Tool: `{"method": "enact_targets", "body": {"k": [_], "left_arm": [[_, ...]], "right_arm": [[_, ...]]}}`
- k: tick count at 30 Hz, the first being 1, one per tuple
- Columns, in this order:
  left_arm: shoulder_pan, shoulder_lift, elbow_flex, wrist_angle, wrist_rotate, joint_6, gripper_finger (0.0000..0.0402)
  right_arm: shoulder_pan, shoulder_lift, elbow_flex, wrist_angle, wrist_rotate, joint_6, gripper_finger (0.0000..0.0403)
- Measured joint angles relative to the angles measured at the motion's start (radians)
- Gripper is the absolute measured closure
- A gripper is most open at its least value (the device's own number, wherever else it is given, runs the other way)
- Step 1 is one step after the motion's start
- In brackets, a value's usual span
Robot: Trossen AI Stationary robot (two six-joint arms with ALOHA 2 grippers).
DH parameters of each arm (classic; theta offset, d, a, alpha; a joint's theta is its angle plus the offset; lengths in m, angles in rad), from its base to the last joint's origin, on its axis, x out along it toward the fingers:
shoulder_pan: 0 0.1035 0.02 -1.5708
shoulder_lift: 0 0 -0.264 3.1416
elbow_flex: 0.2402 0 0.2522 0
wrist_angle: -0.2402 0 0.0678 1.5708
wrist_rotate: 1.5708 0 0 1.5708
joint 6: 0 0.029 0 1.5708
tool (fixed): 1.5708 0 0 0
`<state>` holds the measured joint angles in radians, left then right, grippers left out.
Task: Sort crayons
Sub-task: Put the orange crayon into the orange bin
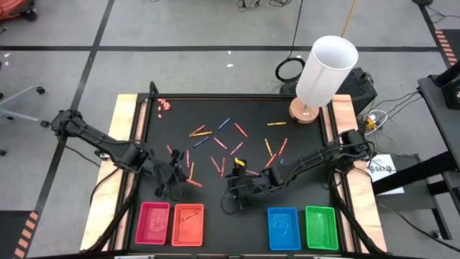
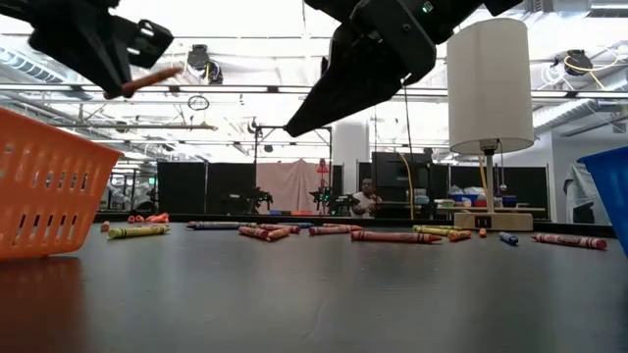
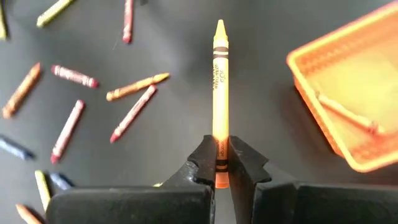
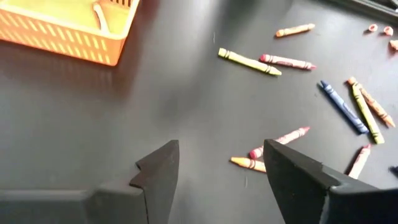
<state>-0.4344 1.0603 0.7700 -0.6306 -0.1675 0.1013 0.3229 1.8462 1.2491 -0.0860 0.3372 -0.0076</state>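
Note:
My left gripper is shut on an orange crayon above the table's near left part, just beyond the orange tray. One orange crayon lies in that tray. Many loose crayons in red, orange, blue and yellow lie flat across the middle of the black table. My right gripper hovers open near the table's middle, with nothing between its fingers. In the low view the held crayon sticks out of the left gripper, high above the table. My left gripper pinches the orange crayon's blunt end between its two fingers. The crayon lies across the fingers and sticks out ahead of them, tip first. The fingers slant down toward the table. The crayon is lifted clear of the table.
Along the near edge stand a pink tray, the orange tray, a blue tray and a green tray. A lamp with a white shade stands at the far right corner. Small pink bits lie at the far left.

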Motion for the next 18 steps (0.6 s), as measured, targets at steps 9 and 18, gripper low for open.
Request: {"method": "enact_targets", "body": {"k": [9, 18], "left_arm": [[-0.049, 0.000, 0.000, 0.001, -0.006, 0.335, 0.0382], [-0.052, 0.000, 0.000, 0.005, -0.020, 0.489, 0.0382]], "right_arm": [[0.000, 0.000, 0.000, 0.007, -0.001, -0.005, 0.0186], [0.000, 0.000, 0.000, 0.007, -0.002, -0.005, 0.0186]]}}
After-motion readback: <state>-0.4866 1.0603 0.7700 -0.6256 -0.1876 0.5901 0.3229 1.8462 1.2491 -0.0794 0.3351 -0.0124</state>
